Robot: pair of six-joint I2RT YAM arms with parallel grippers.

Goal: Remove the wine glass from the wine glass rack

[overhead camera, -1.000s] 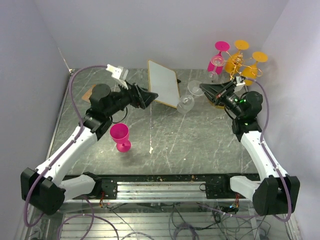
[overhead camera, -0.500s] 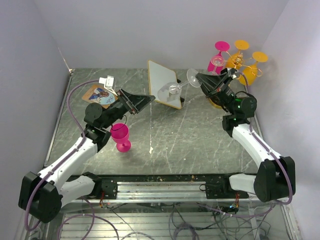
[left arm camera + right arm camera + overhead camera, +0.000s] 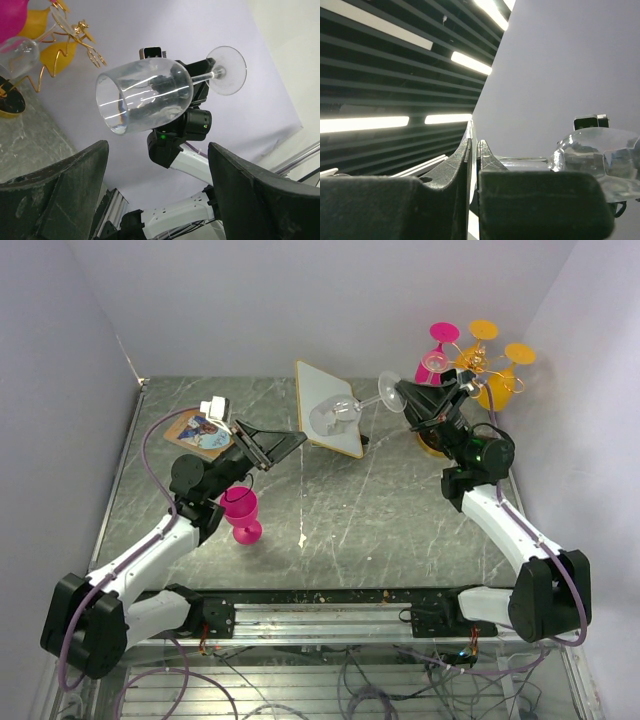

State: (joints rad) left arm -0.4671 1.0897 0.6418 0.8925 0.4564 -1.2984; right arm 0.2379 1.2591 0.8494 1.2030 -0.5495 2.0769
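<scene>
The wine glass (image 3: pixel 342 413) is off the rack (image 3: pixel 468 368) and is held in the air, lying almost on its side, above the far part of the desk (image 3: pixel 380 520). Its round foot is pinched by the right tool (image 3: pixel 400 398), whose fingers (image 3: pixel 450 170) are seen nearly pressed together in the right wrist view. The open mouth of the glass is turned toward the left tool (image 3: pixel 292 443), which is spread wide and touches nothing. A white board (image 3: pixel 315 388) lies under the glass. The rack stands at the far right corner. A pink glass (image 3: pixel 241 512) stands upright beside the left arm.
</scene>
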